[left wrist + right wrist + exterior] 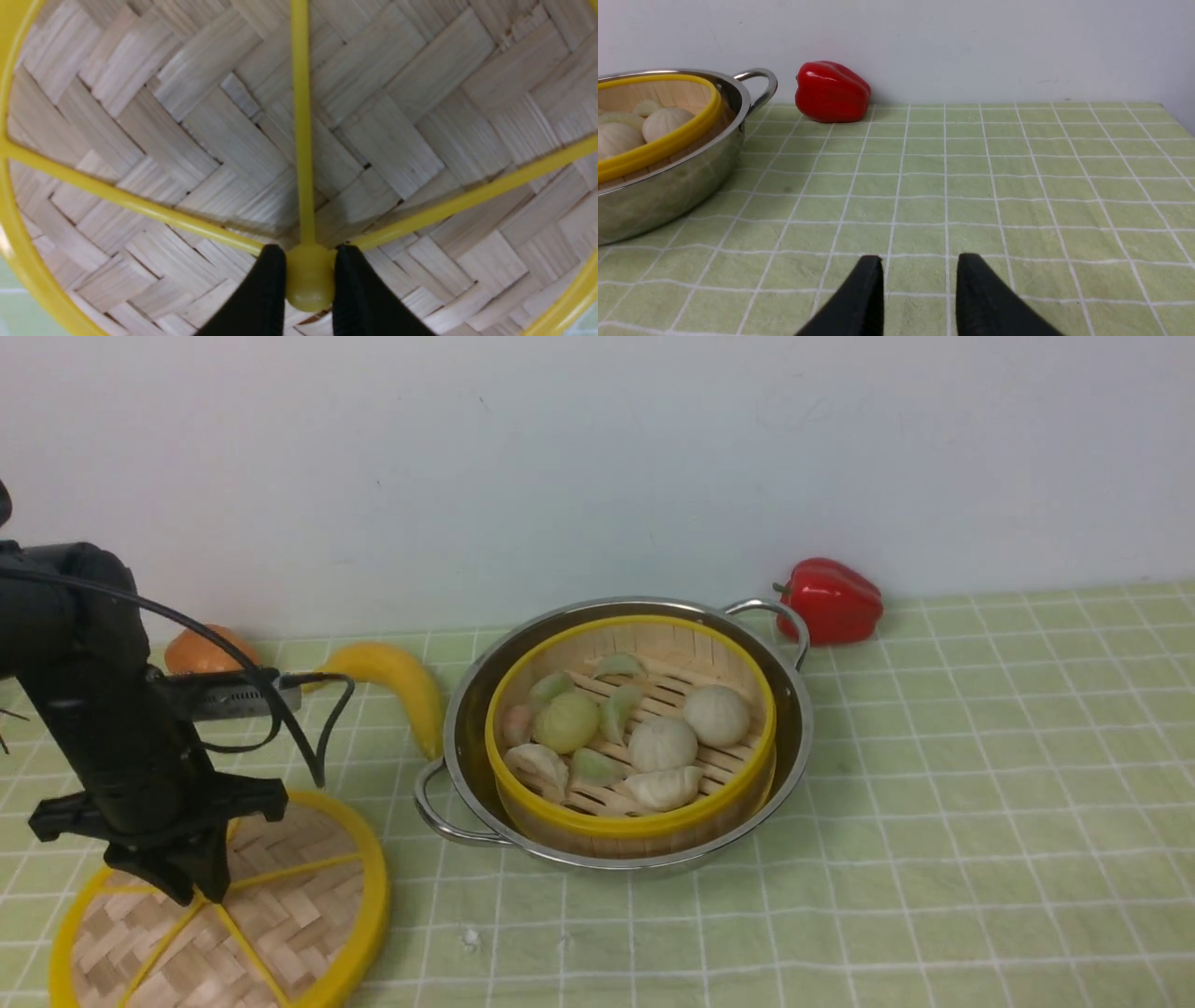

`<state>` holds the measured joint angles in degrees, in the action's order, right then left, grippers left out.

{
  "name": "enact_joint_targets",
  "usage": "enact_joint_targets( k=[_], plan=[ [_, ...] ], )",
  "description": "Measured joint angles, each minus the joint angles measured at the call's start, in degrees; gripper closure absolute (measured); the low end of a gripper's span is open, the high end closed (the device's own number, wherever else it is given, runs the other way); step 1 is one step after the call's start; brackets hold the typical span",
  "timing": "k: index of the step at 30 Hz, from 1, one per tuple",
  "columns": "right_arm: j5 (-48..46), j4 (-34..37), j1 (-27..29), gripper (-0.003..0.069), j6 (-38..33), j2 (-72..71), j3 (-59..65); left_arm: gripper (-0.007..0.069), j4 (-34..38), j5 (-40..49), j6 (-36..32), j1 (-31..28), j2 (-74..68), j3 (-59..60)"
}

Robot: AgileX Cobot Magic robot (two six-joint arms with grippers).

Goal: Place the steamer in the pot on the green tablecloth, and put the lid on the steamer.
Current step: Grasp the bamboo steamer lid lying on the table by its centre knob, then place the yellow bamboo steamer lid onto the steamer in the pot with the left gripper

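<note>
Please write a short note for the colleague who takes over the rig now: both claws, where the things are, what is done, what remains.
Left claw: shut on the lid at its centre; the lid is beside the pot, on its left, on or just above the green tablecloth.
Right claw: open, empty, over the cloth, apart from the pot.
Done: steamer sits in the pot.
Left: carry the lid onto the steamer.

The left arm [103,709] is finished matte black; black cables [233,658] are looped at its three o'clock by a grey camera module [224,695]. Black tapered fingers are fitted to the left gripper [309,249] and right gripper [920,257].
</note>
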<state>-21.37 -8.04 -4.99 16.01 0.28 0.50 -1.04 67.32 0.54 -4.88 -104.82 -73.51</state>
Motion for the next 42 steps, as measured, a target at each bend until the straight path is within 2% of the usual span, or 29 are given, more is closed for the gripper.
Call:
enact_joint_targets(
  k=[5,8,10,11,14,15,16,17,18,19,21,23,26,34,42],
  plan=[
    [0.0,0.0,0.0,0.0416,0.0,0.0,0.0,0.0508,-0.39,1.63,-3.87,0.0,5.18,-7.62],
    [0.0,0.0,0.0,0.0416,0.0,0.0,0.0,0.0508,2.98,1.75,-8.87,0.27,8.4,-13.34],
    [0.0,0.0,0.0,0.0416,0.0,0.0,0.0,0.0508,6.74,1.95,-16.85,2.86,9.53,-19.34],
    [0.0,0.0,0.0,0.0416,0.0,0.0,0.0,0.0508,7.24,1.97,-18.0,3.45,9.53,-19.68],
    [0.0,0.0,0.0,0.0416,0.0,0.0,0.0,0.0508,9.64,2.02,-24.64,7.68,9.02,-23.34],
    [0.0,0.0,0.0,0.0416,0.0,0.0,0.0,0.0508,10.21,2.02,-29.2,11.99,7.77,-25.75],
    [0.0,0.0,0.0,0.0416,0.0,0.0,0.0,0.0508,10.28,2.02,-29.7,13.01,7.6,-25.96],
    [0.06,0.0,0.0,0.0416,0.0,0.0,0.0,0.0508,10.29,2.04,-33.39,17.01,6.11,-27.49],
    [0.06,0.0,0.0,0.0416,0.0,0.0,0.0,0.0508,10.15,2.04,-34.18,17.51,5.9,-27.66],
    [0.06,0.0,0.0,0.0416,0.0,0.0,0.0,0.0508,9.45,2.04,-36.26,21.81,3.82,-29.13],
    [0.06,0.0,0.0,0.0416,0.0,0.0,0.0,0.0508,8.47,1.83,-36.84,23.99,2.3,-30.03],
    [0.06,0.0,0.0,0.0416,0.0,0.0,0.0,0.0508,4.81,1.46,-36.89,28.77,-1.16,-32.01],
    [0.11,0.0,0.0,0.0416,0.0,0.0,0.0,0.0508,1.44,1.4,-35.1,31.37,-4.54,-33.76],
    [0.11,0.0,0.0,0.0416,0.0,0.0,0.0,0.0508,-1.03,0.04,-31.04,32.45,-11.41,-36.3],
    [0.16,0.0,0.0,0.0416,0.0,0.0,0.0,0.0508,-0.9,-1.64,-31.15,32.51,-13.61,-36.58]
  ],
)
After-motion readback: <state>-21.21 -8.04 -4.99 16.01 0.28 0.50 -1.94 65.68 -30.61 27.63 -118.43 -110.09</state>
